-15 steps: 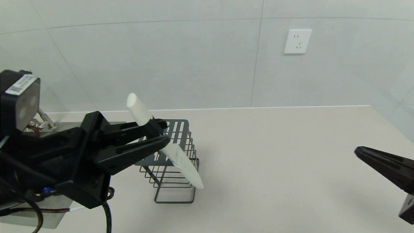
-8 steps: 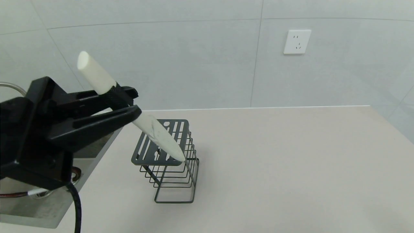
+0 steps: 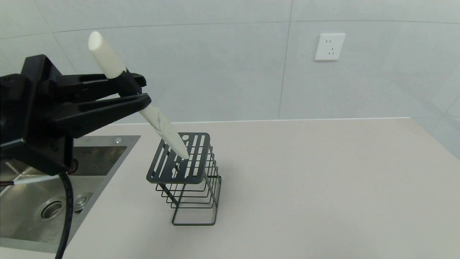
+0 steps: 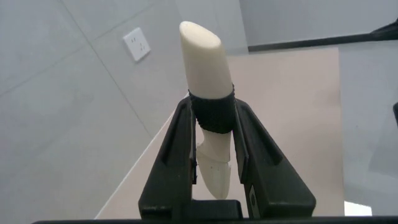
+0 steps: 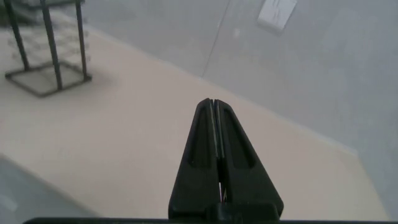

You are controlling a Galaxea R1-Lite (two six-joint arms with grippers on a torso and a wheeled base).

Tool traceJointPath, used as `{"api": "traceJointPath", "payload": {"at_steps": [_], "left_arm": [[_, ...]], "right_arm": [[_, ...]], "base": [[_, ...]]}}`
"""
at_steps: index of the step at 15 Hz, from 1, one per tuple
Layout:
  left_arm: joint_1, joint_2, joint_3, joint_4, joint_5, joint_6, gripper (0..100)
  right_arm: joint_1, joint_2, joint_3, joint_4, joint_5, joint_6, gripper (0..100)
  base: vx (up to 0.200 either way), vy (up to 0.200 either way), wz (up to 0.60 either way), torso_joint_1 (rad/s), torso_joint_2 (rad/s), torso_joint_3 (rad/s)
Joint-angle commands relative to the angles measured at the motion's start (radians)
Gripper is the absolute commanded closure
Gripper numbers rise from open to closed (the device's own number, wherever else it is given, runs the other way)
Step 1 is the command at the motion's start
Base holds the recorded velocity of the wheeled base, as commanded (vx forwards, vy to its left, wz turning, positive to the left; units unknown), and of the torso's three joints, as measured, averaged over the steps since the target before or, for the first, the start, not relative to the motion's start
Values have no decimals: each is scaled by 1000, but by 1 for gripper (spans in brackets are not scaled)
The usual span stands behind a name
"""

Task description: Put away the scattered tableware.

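My left gripper [image 3: 134, 91] is shut on a white ceramic knife [image 3: 163, 129], held by its handle and tilted, blade pointing down to the right. The blade tip hovers just over the slotted top of the dark wire knife rack [image 3: 187, 180], which stands on the beige counter. In the left wrist view the knife [image 4: 208, 74] sticks out between the black fingers [image 4: 177, 143] of that gripper [image 4: 212, 115]. My right gripper [image 5: 214, 109] is shut with nothing in it, hanging above the bare counter, with the rack [image 5: 46, 43] farther off.
A steel sink [image 3: 39, 201] is sunk into the counter at the left, beside the rack. A white wall socket [image 3: 330, 46] sits on the tiled back wall. The counter [image 3: 323, 187] stretches open to the right of the rack.
My left gripper has lifted the knife up and back to the left, bringing the blade tip from beside the rack to above its slotted top. The right gripper has left the head view.
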Motion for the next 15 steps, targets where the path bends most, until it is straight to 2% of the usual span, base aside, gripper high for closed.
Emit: {"api": "traceJointPath", "payload": {"at_steps": [1, 2, 4, 6, 8, 9, 11, 13, 15], "left_arm": [[-1, 45, -122, 167, 0, 124, 100], [-1, 59, -159, 259, 1, 208, 100], [-1, 74, -195, 354, 1, 285, 100], [-1, 111, -249, 331, 0, 286, 100], [-1, 157, -260, 263, 3, 283, 100], [0, 189, -258, 223, 3, 274, 100], [0, 235, -246, 136, 1, 233, 100], [0, 248, -212, 95, 1, 210, 100], [8, 251, -171, 70, 1, 203, 100]], "right_arm": [[-82, -102, -15, 220, -26, 21, 100], [-82, -102, -12, 185, -27, 30, 100], [-82, -102, 2, 148, -27, 46, 100], [-82, -102, 2, 148, -19, 50, 100], [-82, -102, 2, 150, -19, 55, 100], [-82, -102, 2, 150, -26, 92, 100], [-82, -102, 2, 148, -67, 219, 100], [-82, -102, 2, 150, -110, 248, 100], [-82, -102, 2, 151, -110, 247, 100]], "base": [[0, 0, 0, 0, 0, 0], [0, 0, 0, 0, 0, 0], [0, 0, 0, 0, 0, 0], [0, 0, 0, 0, 0, 0], [0, 0, 0, 0, 0, 0], [0, 0, 0, 0, 0, 0], [0, 0, 0, 0, 0, 0], [0, 0, 0, 0, 0, 0], [0, 0, 0, 0, 0, 0]]}}
